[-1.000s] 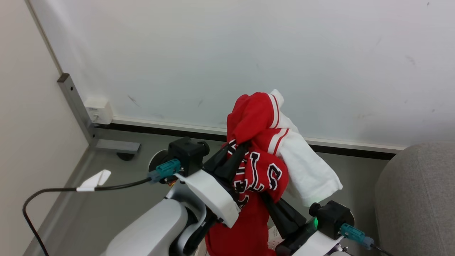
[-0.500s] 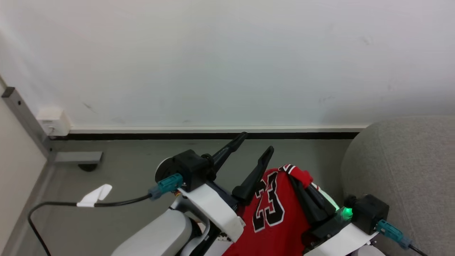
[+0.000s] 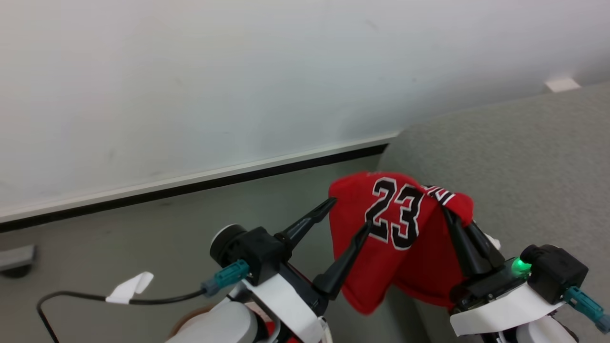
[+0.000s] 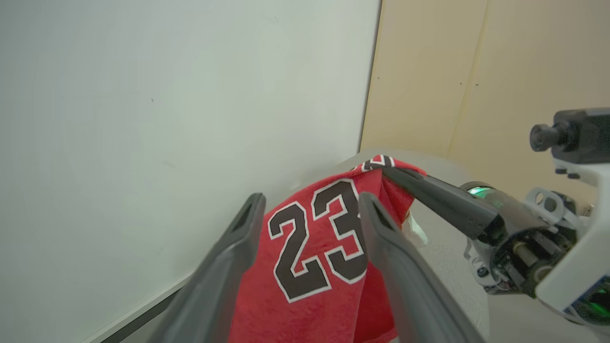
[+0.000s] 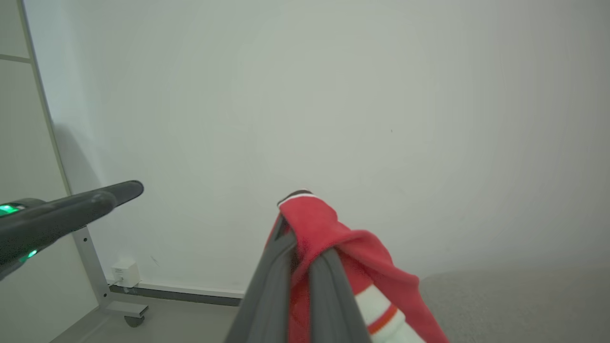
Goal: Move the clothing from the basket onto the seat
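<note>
By the grey seat (image 3: 514,157), the right gripper (image 3: 450,219) pinches the red clothing (image 3: 381,247); the left gripper (image 3: 351,213) is spread wide.

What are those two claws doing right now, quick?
Left gripper: open, fingers spread, gripping nothing.
Right gripper: shut on the red jersey, which hangs from its fingertips.

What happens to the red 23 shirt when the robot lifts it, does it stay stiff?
Probably floppy: the shirt drapes and folds down from the right hand. Likely light, since one pinched edge carries it. It may slip if that grip loosens.
</note>
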